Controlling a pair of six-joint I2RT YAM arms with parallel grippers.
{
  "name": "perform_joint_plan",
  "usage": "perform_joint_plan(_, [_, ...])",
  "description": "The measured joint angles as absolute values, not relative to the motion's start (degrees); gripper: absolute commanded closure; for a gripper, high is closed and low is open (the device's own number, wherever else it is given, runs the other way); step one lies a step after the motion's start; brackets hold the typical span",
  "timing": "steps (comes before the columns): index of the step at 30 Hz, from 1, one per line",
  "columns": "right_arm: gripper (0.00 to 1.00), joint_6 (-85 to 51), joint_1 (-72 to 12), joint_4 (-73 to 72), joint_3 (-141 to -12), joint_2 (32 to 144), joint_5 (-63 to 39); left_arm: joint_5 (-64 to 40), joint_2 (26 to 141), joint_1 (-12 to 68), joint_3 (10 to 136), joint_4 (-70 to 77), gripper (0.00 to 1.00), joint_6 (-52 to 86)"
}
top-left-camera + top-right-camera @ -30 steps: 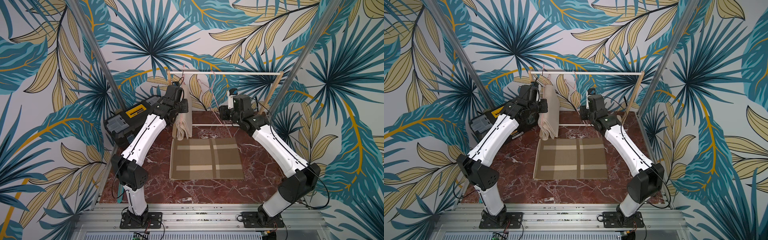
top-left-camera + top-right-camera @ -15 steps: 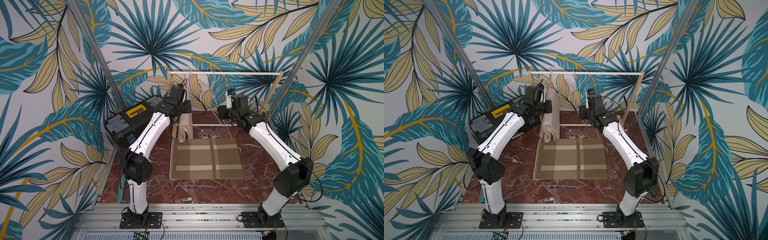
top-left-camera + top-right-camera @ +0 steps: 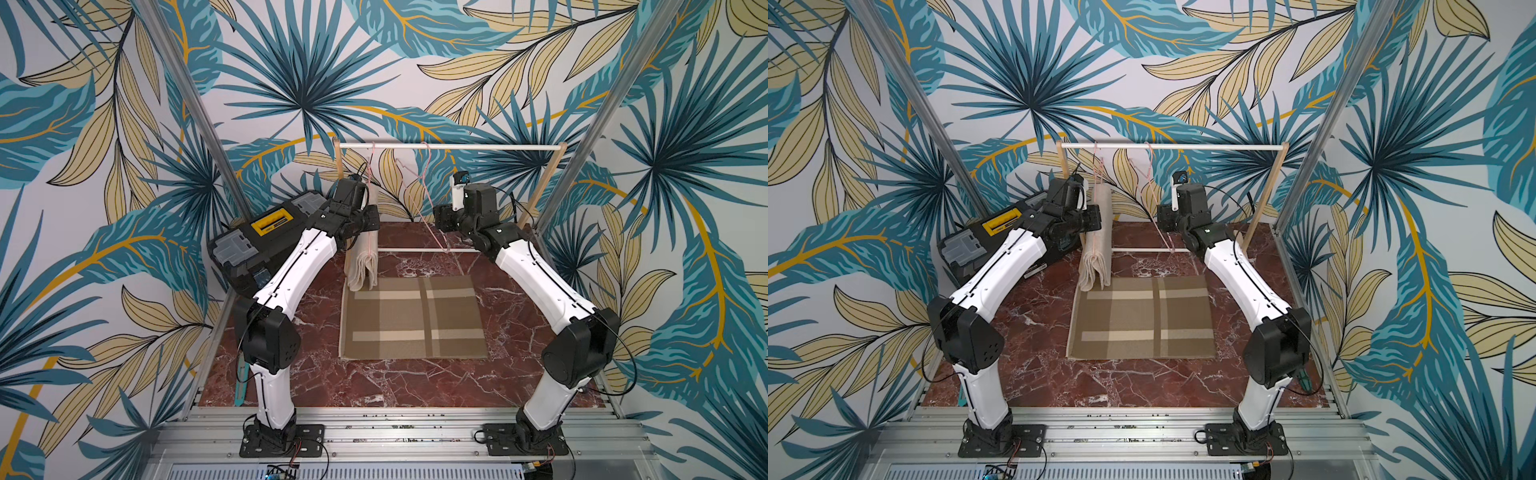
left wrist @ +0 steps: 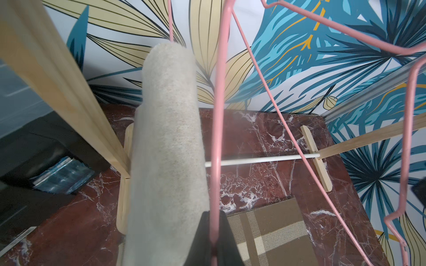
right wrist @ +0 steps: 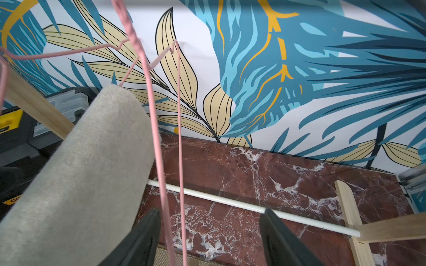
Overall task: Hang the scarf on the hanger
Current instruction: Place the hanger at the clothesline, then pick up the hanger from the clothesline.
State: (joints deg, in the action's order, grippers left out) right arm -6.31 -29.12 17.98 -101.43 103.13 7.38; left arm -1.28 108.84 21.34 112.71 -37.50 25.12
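The beige scarf [image 3: 363, 257] [image 3: 1096, 257] hangs folded over a pink wire hanger [image 3: 370, 178] [image 3: 1099, 174] at the left end of the rack's top rod. My left gripper [image 3: 365, 216] [image 4: 213, 230] is shut on that hanger's wire [image 4: 216, 161], right beside the scarf [image 4: 168, 138]. A second pink hanger [image 3: 419, 187] [image 3: 1152, 178], bare, hangs further right on the rod. My right gripper [image 3: 440, 216] [image 5: 209, 221] is open, and two of that hanger's wires [image 5: 161, 184] run between its fingers, close to one finger. The scarf [image 5: 87, 172] hangs just beside it.
The wooden rack has a white top rod [image 3: 449, 146] and a low white crossbar [image 3: 415, 250] at the back of the red marble table [image 3: 374, 386]. A plaid mat [image 3: 411, 318] lies in the middle. A black and yellow toolbox [image 3: 266, 237] sits back left.
My right gripper's jaws have spread wider around the pink wires. My left arm has lowered slightly, still clamped on the hanger.
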Motion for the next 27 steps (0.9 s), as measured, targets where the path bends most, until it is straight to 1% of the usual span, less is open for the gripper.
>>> perform_joint_plan(3, [0.29,-6.17,-28.75,17.34,-101.62,105.6,5.5,-1.91,108.73,20.91,112.53,-37.45,1.0,25.52])
perform_joint_plan(5, [0.36,-6.15,-28.67,16.88,-102.02,107.18,4.29,-2.42,108.73,20.73,112.53,-37.43,1.0,25.65])
perform_joint_plan(8, [0.67,-5.8,-28.69,16.75,-102.96,108.73,2.87,-2.87,108.73,20.56,112.51,-37.19,0.99,26.06])
perform_joint_plan(11, [0.88,-5.67,-28.67,16.51,-103.33,108.86,1.76,-3.36,108.73,20.36,112.49,-37.1,0.98,26.3])
perform_joint_plan(13, [0.98,-5.52,-28.67,16.25,-103.5,108.86,1.1,-3.79,108.73,20.27,112.49,-37.1,0.99,26.41])
perform_joint_plan(14, [1.0,-5.58,-28.71,16.12,-103.53,108.86,1.13,-3.92,108.73,20.25,112.49,-37.1,0.99,26.44])
perform_joint_plan(16, [1.0,-5.45,-28.71,16.19,-103.59,108.86,0.82,-4.12,108.73,20.21,112.42,-37.04,0.99,26.44])
perform_joint_plan(19, [1.0,-5.56,-28.69,16.21,-103.61,108.86,0.58,-4.32,108.71,20.03,112.12,-36.64,0.96,26.44])
perform_joint_plan(20, [1.0,-5.56,-28.69,16.21,-103.61,108.81,0.58,-4.36,108.66,19.99,111.9,-36.4,0.93,26.44])
perform_joint_plan(21, [1.0,-5.56,-28.69,16.21,-103.61,108.77,0.58,-4.45,108.64,19.94,111.7,-36.14,0.86,26.41])
perform_joint_plan(25, [1.0,-5.58,-28.69,16.62,-103.61,108.42,0.64,-4.6,108.55,19.64,110.54,-35.44,0.49,27.18])
perform_joint_plan(27, [1.0,-5.61,-28.69,16.84,-103.61,107.96,0.82,-4.54,108.55,19.38,109.75,-35.4,0.42,27.44])
